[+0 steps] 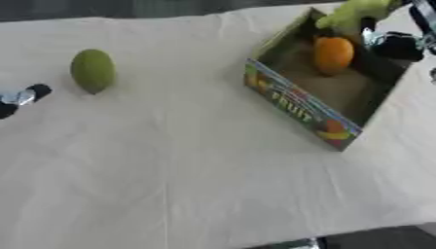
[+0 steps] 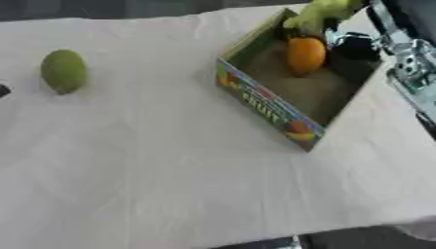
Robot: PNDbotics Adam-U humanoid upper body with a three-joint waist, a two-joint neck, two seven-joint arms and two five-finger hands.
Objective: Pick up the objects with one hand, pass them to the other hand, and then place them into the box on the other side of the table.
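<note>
Fruit was counted at three pieces. One green fruit (image 1: 93,70), oval in shape, lay alone on the white cloth of the table (image 1: 204,185), far over on the left side and well apart from the box. One orange fruit (image 1: 333,54) was seen inside the single cardboard box (image 1: 298,104), toward its far end. One yellow-green fruit (image 1: 354,17) was seen at the far rim of that box, just above the orange one and touching or nearly touching it; whether it rested in the box or was held could not be told.

One box only was present, on the right side of the table, set askew, its printed front wall turned toward the camera and its brown floor bare in the near half.

Two robot hands were partly visible. The right hand (image 1: 397,44) was seen over the far right corner of the box, beside the yellow-green fruit; whether it was grasping that fruit or released could not be told. Of the left hand (image 1: 24,95) only a black and silver tip showed at the left edge, near the green fruit but apart from it, and its state could not be told either.
</note>
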